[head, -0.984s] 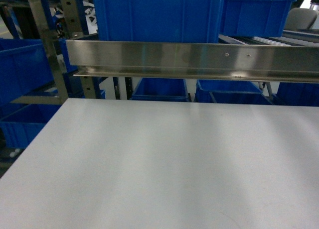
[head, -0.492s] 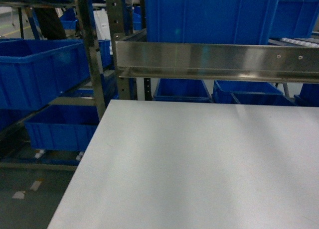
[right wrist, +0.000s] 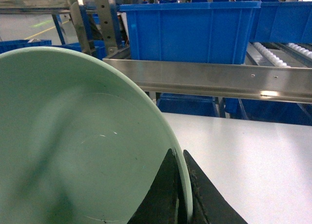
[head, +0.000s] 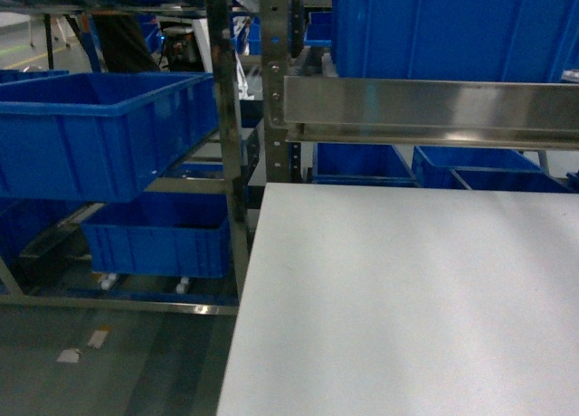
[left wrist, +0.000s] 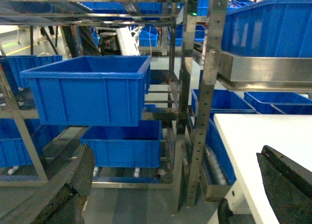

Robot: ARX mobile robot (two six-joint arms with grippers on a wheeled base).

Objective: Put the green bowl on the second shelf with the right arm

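The green bowl (right wrist: 78, 151) fills the left of the right wrist view, its pale glossy inside facing the camera. My right gripper (right wrist: 181, 190) is shut on the bowl's rim, one dark finger inside and one outside. Ahead of it, above the table, runs the steel front rail of the second shelf (right wrist: 209, 80), with white rollers (right wrist: 275, 56) and a blue crate (right wrist: 190, 31) on that tier. My left gripper (left wrist: 175, 195) hangs open with nothing in it, off the table's left edge, facing a rack of crates. Neither gripper nor the bowl shows in the head view.
The pale-grey table (head: 407, 298) takes the right of the head view, with the steel rail (head: 434, 113) above its far edge. A steel upright (head: 228, 118) and blue crates (head: 99, 131) on a neighbouring rack stand left. Grey floor (head: 109, 362) lies beside the table.
The head view has swung left: the table and steel rail slid to the right of the picture, and the left rack with its blue crates and the floor came into view.
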